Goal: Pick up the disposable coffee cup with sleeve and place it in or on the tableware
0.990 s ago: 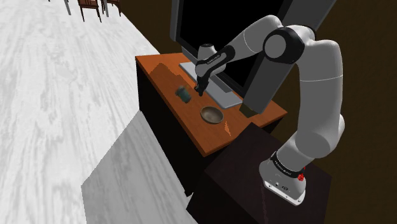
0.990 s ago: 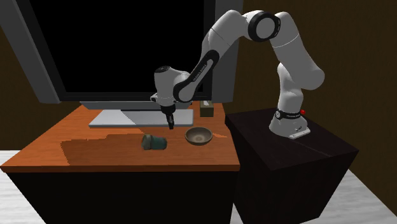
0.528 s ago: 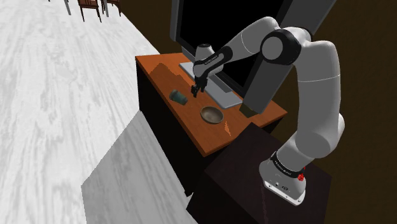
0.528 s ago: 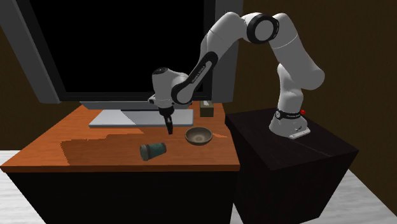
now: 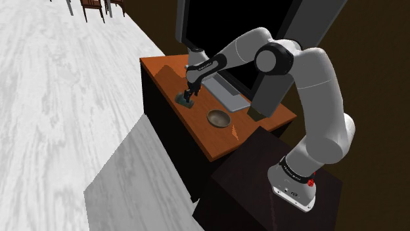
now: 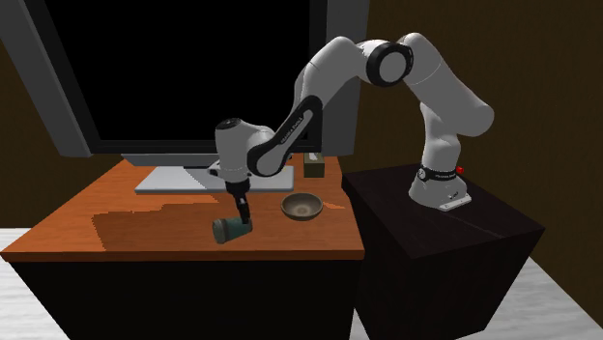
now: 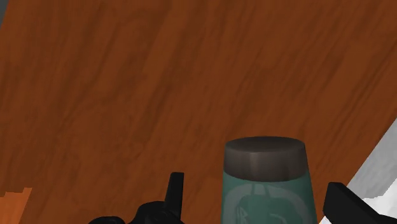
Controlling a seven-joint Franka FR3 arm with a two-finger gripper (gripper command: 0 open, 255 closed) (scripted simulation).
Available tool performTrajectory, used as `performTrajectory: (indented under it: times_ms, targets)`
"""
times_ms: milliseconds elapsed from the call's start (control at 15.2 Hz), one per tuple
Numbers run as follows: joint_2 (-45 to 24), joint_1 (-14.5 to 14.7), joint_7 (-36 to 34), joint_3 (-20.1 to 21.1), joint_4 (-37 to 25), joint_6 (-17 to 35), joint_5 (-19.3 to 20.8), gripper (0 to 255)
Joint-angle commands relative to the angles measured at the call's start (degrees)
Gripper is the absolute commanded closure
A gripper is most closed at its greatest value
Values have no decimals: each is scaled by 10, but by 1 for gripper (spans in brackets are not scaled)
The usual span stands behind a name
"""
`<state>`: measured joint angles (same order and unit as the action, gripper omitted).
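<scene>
A teal disposable cup (image 6: 226, 229) with a dark lid (image 7: 264, 156) lies on its side on the orange wooden desk (image 6: 145, 232), near the desk's front edge in the second exterior view. My black gripper (image 6: 243, 222) has come down over it and is open. In the wrist view the cup (image 7: 267, 191) lies between the two fingers (image 7: 175, 191), and neither visibly touches it. The brown bowl (image 6: 301, 206) sits to the cup's right in the second exterior view. From the shoulder view the gripper (image 5: 189, 97) hangs over the cup (image 5: 183, 100), with the bowl (image 5: 219, 119) nearer the stand.
A large black monitor stands on a grey base (image 6: 193, 179) at the back of the desk. A small box (image 6: 313, 167) sits behind the bowl and a small patch of light beside it. The dark stand (image 6: 454, 241) adjoins the desk.
The gripper went from shut to open and swung down toward the desk's front edge onto the cup. The cup shifted a little that way and turned.
</scene>
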<state>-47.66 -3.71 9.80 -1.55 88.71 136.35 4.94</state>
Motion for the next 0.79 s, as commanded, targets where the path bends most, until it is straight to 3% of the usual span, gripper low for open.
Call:
performTrajectory:
  times_ms: [0,726]
  targets:
    - [-15,1,0,1,-12,4,0,0]
    - [-50,-1,0,1,-27,24,0,0]
